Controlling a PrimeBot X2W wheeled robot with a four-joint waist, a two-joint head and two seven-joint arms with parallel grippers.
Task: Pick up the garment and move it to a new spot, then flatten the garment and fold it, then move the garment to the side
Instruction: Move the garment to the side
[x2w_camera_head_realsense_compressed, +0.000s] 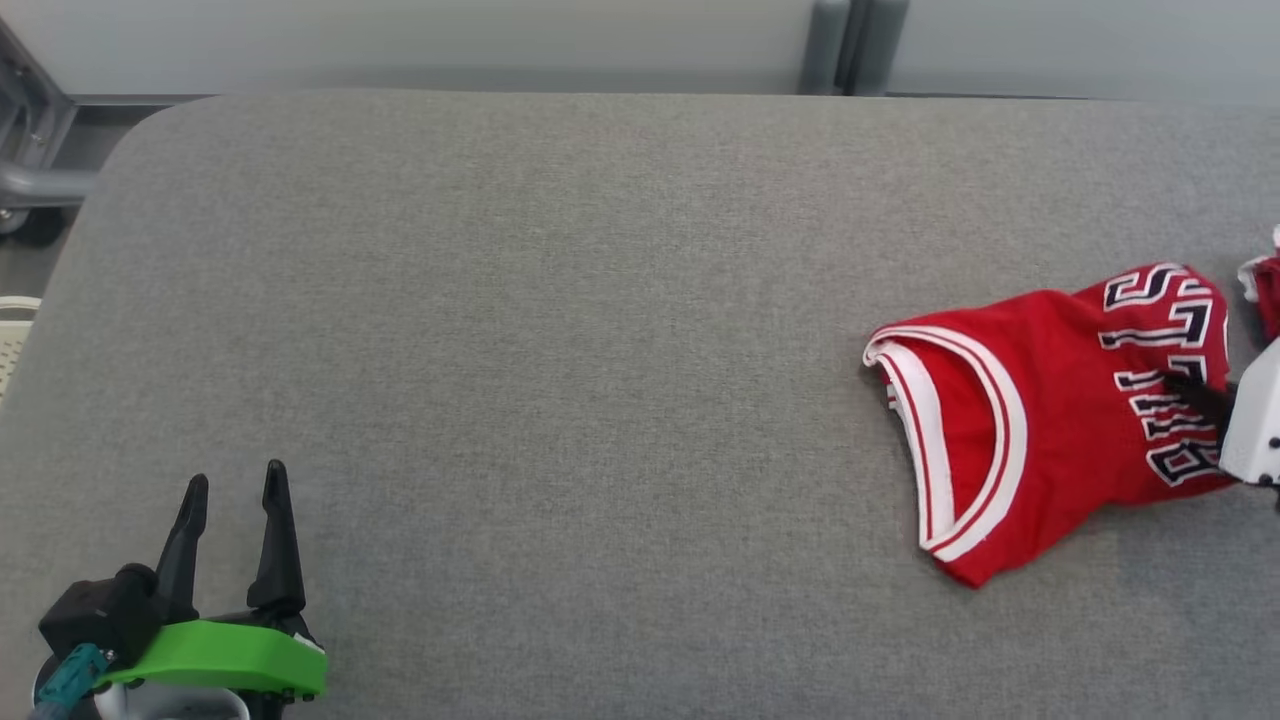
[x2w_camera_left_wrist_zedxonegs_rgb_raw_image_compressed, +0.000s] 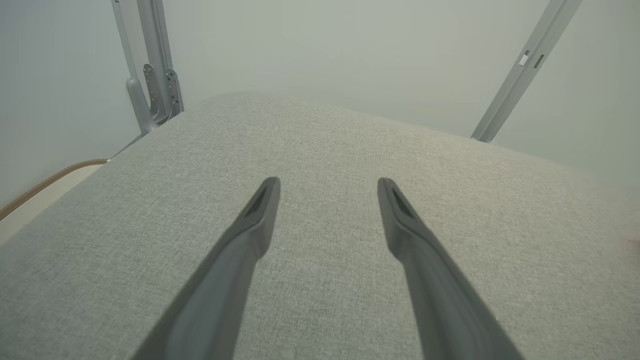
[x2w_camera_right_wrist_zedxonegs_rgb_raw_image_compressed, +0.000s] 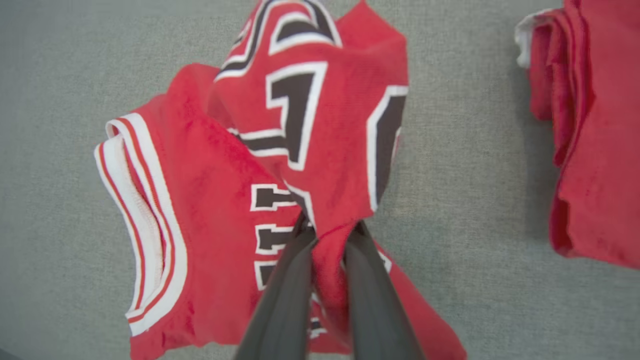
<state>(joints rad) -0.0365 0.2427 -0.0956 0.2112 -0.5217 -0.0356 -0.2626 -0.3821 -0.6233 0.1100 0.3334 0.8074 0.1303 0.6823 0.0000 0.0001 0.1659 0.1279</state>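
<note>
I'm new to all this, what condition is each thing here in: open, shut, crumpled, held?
right end effector: shut on a fold of the jersey.
jersey: crumpled, mostly lying on the table, one fold pinched.
left end effector: open, holding nothing, over bare table.
second red cloth: bunched up, lying apart from the jersey, untouched.
table: covered in grey fabric.

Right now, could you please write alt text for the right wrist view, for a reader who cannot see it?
The right gripper, shut, pinches a fold of a crumpled red jersey with white trim and black lettering, on a grey fabric-covered table. Another red garment lies apart from it at the right edge of the view.
</note>
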